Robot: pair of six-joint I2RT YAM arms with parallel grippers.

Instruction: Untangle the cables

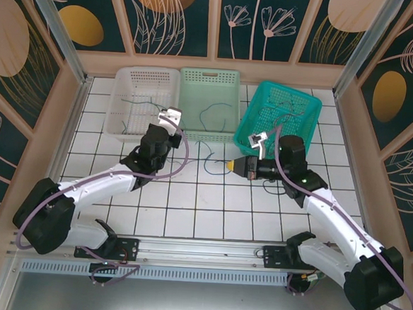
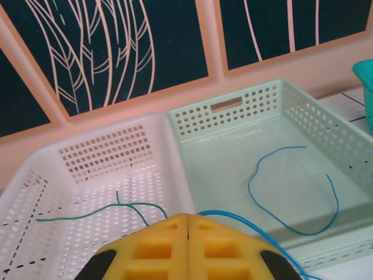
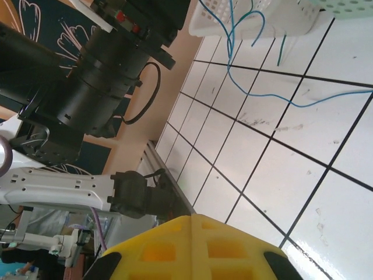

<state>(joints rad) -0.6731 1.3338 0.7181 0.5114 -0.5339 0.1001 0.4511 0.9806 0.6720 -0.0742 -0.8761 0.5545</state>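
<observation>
Left end effector (image 2: 187, 219): pressed together, lower centre, seemingly pinching blue cable (image 2: 221, 212). Right end effector (image 1: 232, 166): pressed together, empty, mid-frame over bench (image 1: 188, 210). Sorted: green cable (image 2: 87, 214) in white basket (image 2: 99, 151). Remaining: blue strands (image 3: 297, 106) trailing across bench.

Both arms stretched forward from their bases. The left gripper (image 2: 187, 217) pointed away, its yellow fingers (image 2: 152, 248) pressed together. The right gripper (image 1: 233, 165) pointed leftward, likewise closed.
</observation>
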